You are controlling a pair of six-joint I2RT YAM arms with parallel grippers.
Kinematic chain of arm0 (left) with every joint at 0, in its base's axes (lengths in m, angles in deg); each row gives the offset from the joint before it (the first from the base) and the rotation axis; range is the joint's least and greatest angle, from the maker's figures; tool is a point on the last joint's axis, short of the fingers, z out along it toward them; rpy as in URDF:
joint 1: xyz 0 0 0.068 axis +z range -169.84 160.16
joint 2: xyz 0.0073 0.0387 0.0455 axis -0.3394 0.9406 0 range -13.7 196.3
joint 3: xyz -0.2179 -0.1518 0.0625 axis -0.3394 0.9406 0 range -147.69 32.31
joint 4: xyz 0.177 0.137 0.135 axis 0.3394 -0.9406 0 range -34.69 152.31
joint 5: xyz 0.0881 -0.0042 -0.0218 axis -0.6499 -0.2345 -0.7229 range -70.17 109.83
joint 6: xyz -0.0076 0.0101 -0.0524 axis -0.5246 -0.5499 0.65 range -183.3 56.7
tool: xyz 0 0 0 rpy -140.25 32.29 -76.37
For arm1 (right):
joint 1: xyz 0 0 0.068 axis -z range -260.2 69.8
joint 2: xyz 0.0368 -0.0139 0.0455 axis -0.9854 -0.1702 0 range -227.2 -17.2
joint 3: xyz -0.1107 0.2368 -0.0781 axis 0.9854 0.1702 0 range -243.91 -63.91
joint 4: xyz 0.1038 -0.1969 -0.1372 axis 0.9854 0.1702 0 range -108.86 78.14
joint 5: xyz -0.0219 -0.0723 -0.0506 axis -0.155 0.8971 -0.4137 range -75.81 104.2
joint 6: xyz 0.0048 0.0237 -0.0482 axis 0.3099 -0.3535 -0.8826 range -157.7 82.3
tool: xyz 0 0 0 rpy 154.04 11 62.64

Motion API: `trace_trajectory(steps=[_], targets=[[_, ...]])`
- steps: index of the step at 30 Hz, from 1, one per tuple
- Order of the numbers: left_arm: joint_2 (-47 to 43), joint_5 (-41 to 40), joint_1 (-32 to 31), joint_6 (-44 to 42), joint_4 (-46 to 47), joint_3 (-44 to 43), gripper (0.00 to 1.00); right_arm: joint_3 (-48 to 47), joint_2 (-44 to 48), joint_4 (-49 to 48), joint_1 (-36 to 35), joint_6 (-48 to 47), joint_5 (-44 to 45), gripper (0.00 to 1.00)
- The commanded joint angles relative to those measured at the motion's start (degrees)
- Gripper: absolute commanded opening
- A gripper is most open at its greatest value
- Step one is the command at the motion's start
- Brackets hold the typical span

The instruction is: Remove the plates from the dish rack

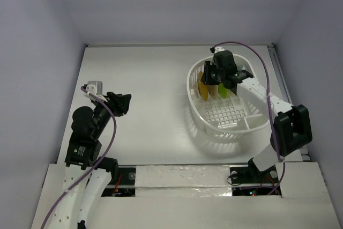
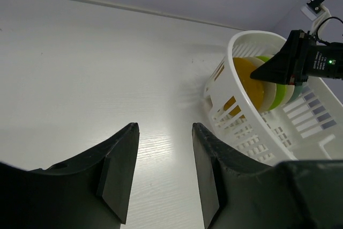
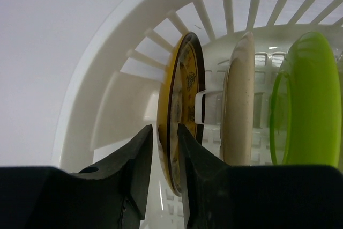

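The white dish rack [image 1: 225, 135] stands at the right of the table. Plates stand on edge at its far end: amber-orange [image 1: 202, 87], cream-beige [image 3: 239, 100] and lime green [image 3: 300, 95]. The teal plate is partly hidden behind them. My right gripper [image 1: 210, 76] reaches into the rack from above. In the right wrist view [image 3: 165, 128] its jaws straddle the rim of the amber-orange plate [image 3: 185, 95] and are still open around it; the plate stands in its slot. My left gripper [image 2: 163, 127] is open and empty over the bare table, left of the rack [image 2: 241, 38].
The rack's near half shows bare grid bottom [image 1: 228, 113]. White walls enclose the table on the left, back and right. The left arm [image 1: 88, 124] sits at the table's left side.
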Motion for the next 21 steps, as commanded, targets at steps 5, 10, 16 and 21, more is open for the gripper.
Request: trace_trajectory(steps=[5,10,16,21], targets=[[-0.6,-0.4,-0.3,-0.4,1.8,0.1,0.41,-2.0,-0.7,-2.5,-0.1,-0.8,-0.3,0.23],[-0.8,-0.4,-0.3,-0.3,2.0,0.3,0.41,-0.9,0.8,-3.3,-0.1,-0.3,-0.3,0.12],[-0.7,-0.3,-0.3,-0.4,2.1,0.3,0.41,-1.0,2.8,-2.9,-0.1,-0.2,-1.1,0.07],[-0.6,-0.3,-0.3,-0.3,2.2,0.4,0.42,0.9,5.4,-4.5,-0.1,0.5,-1.2,0.00]])
